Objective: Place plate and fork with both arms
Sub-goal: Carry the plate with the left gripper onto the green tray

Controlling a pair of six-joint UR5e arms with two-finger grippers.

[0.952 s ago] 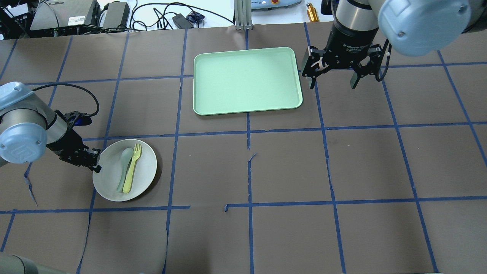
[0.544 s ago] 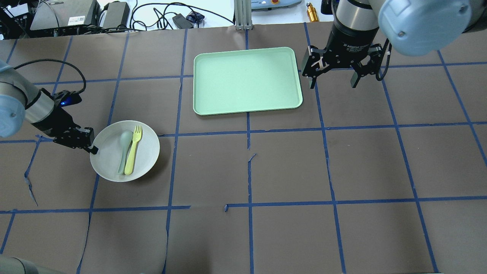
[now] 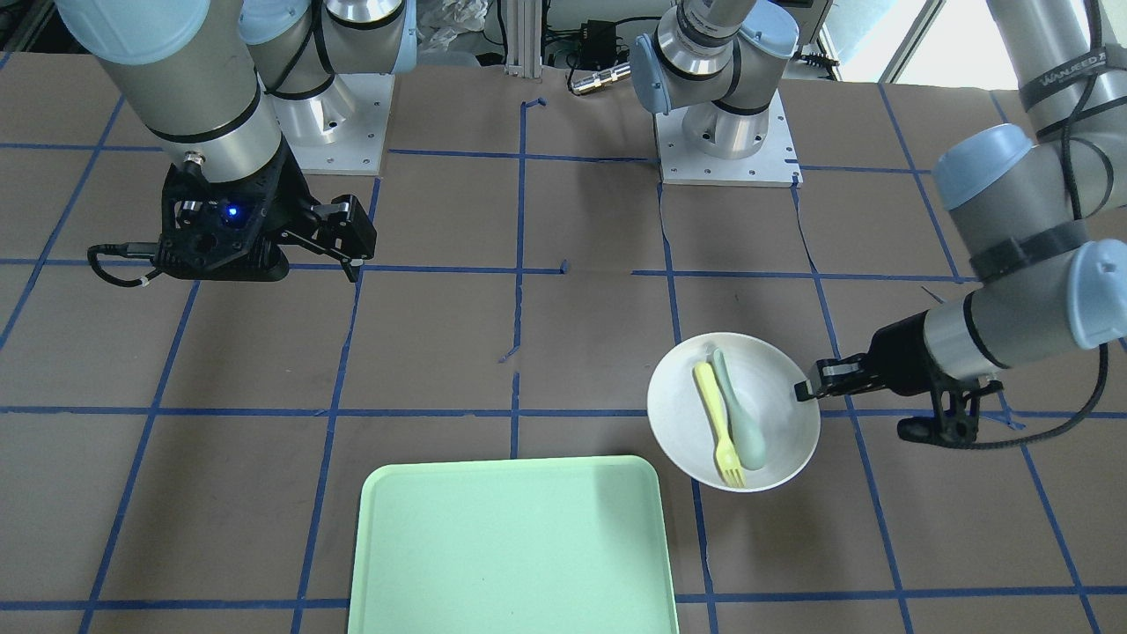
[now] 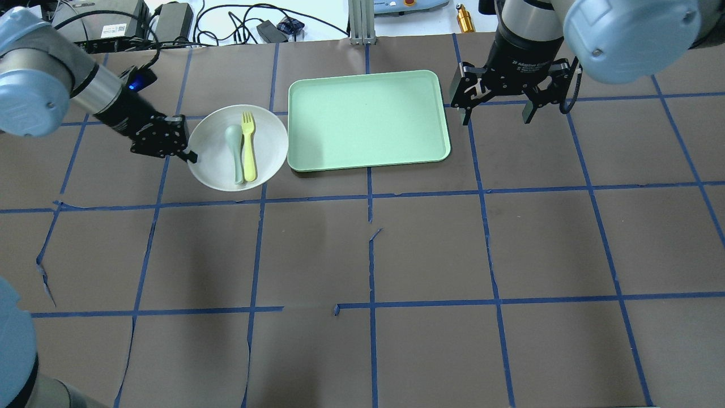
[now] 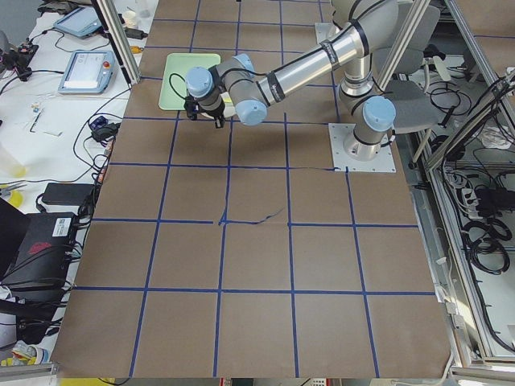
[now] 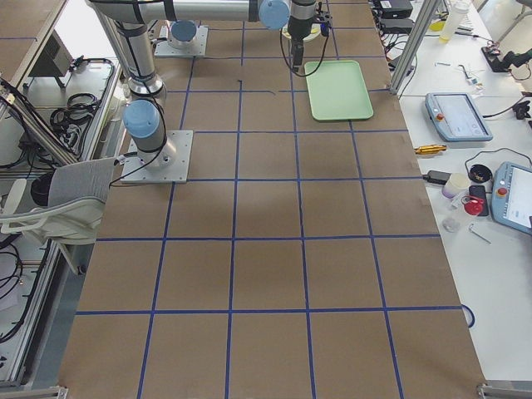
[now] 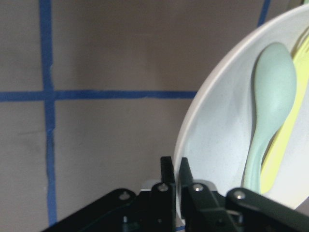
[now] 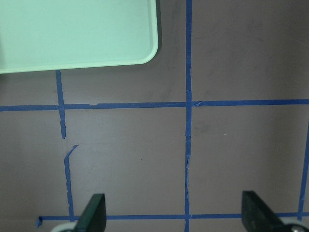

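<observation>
Bright, even overhead light fills every view. The matte brown table point(image 4: 430, 249) carries only soft, faint shadows beside the plate point(image 4: 209, 156) and mint-green tray point(image 4: 368, 122). The left wrist view is soft (near rim washed pale).

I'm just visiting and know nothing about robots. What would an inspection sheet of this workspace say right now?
Surface: brown table with blue tape grid, torn in places.
Job's things: plate carrying fork, beside the green tray.
Clutter: spoon on the plate, beside the fork.
Grippers: left gripper shut on the plate's rim; right gripper open, empty, beside the tray.
Cables: black cable looped at the left wrist.
Surroundings: boxes and cords beyond the table's far edge.
</observation>
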